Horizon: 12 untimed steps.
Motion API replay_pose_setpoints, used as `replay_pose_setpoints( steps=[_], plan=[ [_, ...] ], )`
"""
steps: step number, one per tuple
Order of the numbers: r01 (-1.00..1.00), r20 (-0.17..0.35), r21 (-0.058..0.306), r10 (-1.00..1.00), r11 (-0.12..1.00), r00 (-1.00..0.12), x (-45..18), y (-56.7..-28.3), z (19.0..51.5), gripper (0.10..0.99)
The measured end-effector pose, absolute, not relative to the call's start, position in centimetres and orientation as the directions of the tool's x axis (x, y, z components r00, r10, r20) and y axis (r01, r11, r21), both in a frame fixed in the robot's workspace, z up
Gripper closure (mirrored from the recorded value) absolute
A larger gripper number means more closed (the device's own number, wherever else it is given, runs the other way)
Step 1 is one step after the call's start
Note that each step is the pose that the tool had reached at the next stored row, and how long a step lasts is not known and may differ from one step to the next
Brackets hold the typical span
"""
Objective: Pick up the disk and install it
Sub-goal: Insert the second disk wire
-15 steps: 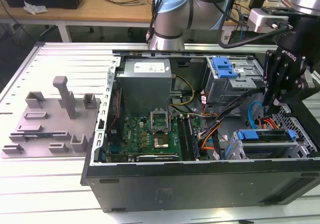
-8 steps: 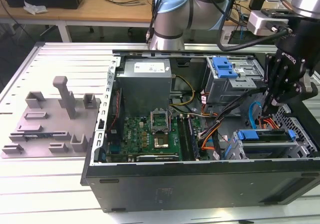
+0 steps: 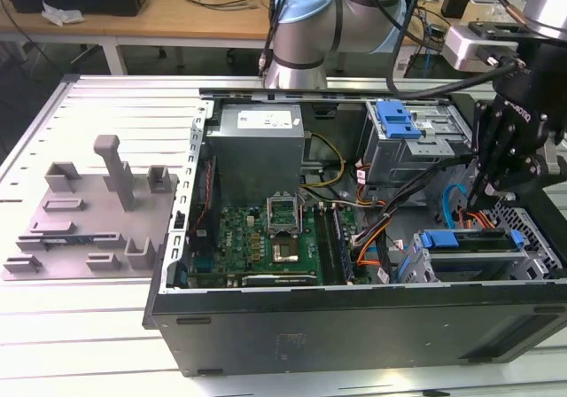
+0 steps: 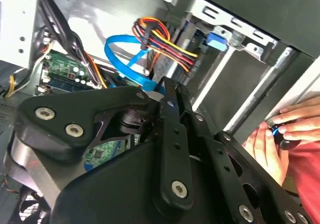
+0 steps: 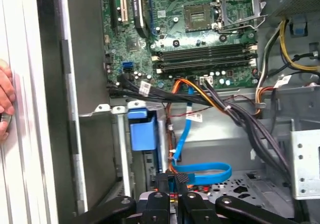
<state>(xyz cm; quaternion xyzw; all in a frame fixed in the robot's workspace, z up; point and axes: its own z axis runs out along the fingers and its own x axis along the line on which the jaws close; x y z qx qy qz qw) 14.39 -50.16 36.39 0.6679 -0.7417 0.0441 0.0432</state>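
Open computer case [image 3: 354, 317] is lying on its side on the slatted metal worktop [image 3: 89, 344]. A grey fixture plate [image 3: 89, 224] is sitting at 9 o'clock of it in the exterior view.

The gripper [image 3: 483, 193] is hanging inside the case at about 3 o'clock in that view. It is pointing down between the upper drive cage [image 3: 416, 140] with its ribbed blue tab and the lower bay [image 3: 532, 260].

In the first wrist view the jaws are standing narrow, fingertips almost together, and they seem to be gripping a blue flat cable. The gripper [image 5: 174, 180] there is hovering close by that cable's loop.

The disk [image 3: 469, 240] is sitting in the lower bay at roughly 4 o'clock of the case in the exterior view. It is showing as a blue-railed edge, with its label hidden. The gripper is near it and just above it; whether they touch, cannot tell.

A person's hands are holding a small dark object beyond the case's outer rim.
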Motion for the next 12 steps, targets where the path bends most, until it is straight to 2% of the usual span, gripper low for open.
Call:
replay_pose_setpoints(
  steps=[4, 7, 12],
  plan=[
    [-0.994, 0.103, -0.006, -0.989, 0.106, -0.106, 14.4, -51.1, 36.4, 0.925],
    [-0.994, 0.033, 0.001, -0.994, 0.106, -0.106, 14.4, -52.2, 36.4, 0.925],
    [-0.994, 0.013, 0.003, -0.994, 0.106, -0.106, 14.4, -53.1, 36.4, 0.925]
  ],
)
